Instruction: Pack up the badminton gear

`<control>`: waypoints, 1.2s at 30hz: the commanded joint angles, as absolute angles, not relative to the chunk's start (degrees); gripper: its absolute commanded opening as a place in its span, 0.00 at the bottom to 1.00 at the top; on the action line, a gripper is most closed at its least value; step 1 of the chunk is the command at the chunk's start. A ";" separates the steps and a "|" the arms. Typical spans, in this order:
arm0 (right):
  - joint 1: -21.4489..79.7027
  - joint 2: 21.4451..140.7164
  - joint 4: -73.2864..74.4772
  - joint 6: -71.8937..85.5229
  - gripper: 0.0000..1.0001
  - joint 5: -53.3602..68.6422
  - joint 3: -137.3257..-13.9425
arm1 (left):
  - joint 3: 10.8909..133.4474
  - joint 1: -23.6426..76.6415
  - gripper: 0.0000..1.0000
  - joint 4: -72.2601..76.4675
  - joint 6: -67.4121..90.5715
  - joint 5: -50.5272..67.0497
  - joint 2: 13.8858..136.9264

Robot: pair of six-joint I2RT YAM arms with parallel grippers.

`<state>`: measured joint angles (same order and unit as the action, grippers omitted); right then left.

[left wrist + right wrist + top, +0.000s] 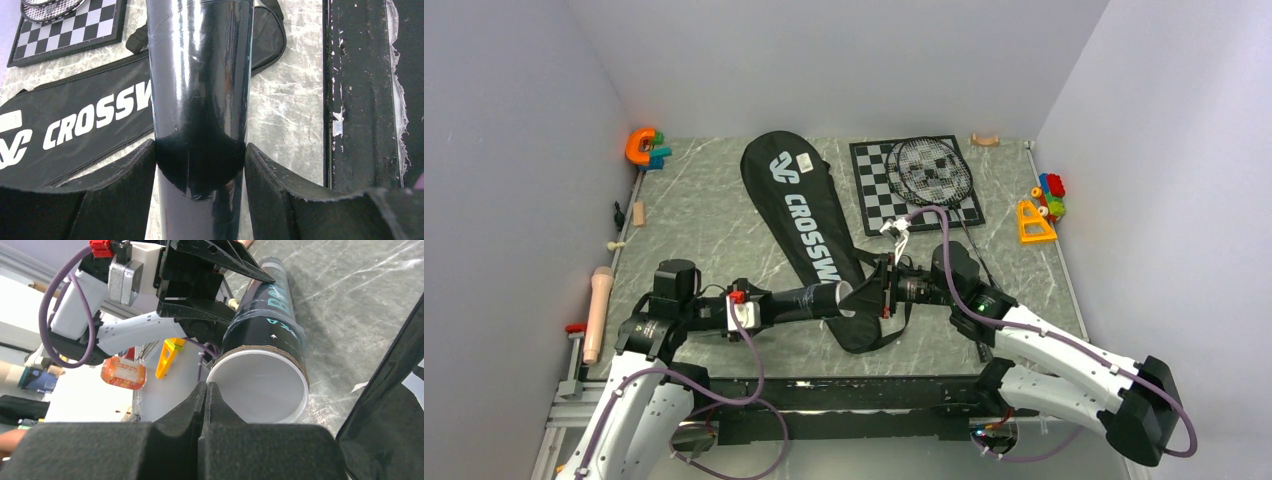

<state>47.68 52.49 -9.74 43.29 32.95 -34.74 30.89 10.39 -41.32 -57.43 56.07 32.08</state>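
Note:
My left gripper (769, 303) is shut on the long dark tube (799, 299) and holds it tilted over the table, the white lid (844, 293) pointing right. In the left wrist view the jaws (200, 150) clamp the glossy tube (200, 75) from both sides. My right gripper (886, 285) is shut, and its tips (205, 386) are at the rim of the lid (262, 385). The black "CROSSWAY" racket bag (809, 225) lies flat under the tube. A black racket (934, 168) lies on the chessboard. I see no shuttlecock for certain.
The chessboard (914, 185) is at the back right. Colourful toys sit at the back left (646, 147) and the right edge (1042, 210). A wooden handle (599, 312) lies along the left edge. A black rail (854, 395) runs along the near table edge.

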 commanded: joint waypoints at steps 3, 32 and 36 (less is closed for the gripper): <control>47.10 53.94 -19.35 44.38 0.00 40.41 -34.12 | 33.37 10.63 0.00 -41.31 -60.89 59.94 31.89; 36.79 47.19 -15.82 44.66 0.62 45.04 -31.17 | 34.06 10.63 0.00 -40.71 -59.36 60.59 31.24; 36.50 46.98 -9.74 41.86 0.38 42.07 -31.68 | 34.40 10.63 0.00 -40.92 -59.13 60.38 31.18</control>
